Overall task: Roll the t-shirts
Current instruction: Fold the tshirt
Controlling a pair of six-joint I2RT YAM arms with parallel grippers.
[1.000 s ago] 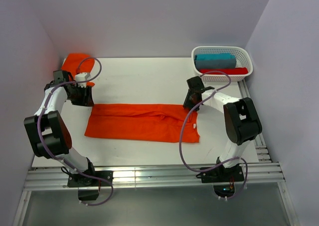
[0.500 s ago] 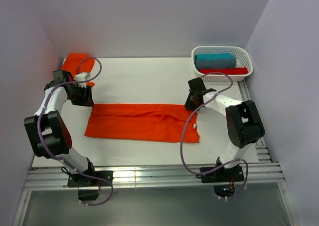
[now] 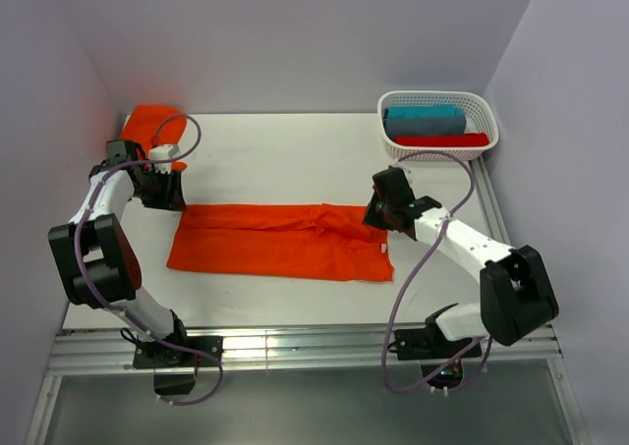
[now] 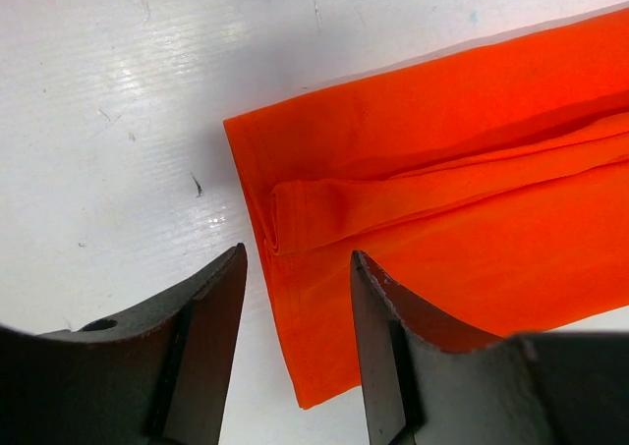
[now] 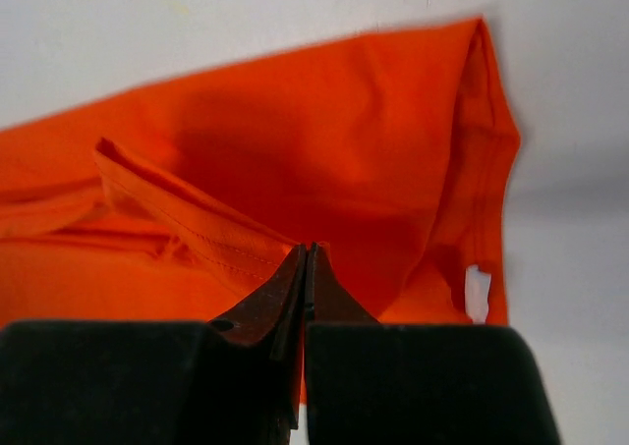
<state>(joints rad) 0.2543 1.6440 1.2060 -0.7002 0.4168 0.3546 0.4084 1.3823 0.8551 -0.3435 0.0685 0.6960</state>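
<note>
Pinching just 1 thin fold of the t-shirt (image 3: 280, 241) lying folded on the table (image 3: 295, 160), the clenched right jaws could lose it or drag it askew; the left jaws hover released over its opposite end.

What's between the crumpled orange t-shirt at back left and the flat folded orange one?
The left claw, over white tabletop; seen in the top external view.

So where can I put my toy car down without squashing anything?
The bare table between the flat t-shirt and the back wall, left of the basket. Also the strip along the shirt's near edge. Crowded: the shirt's ends, by the left gripper and right gripper.
</note>
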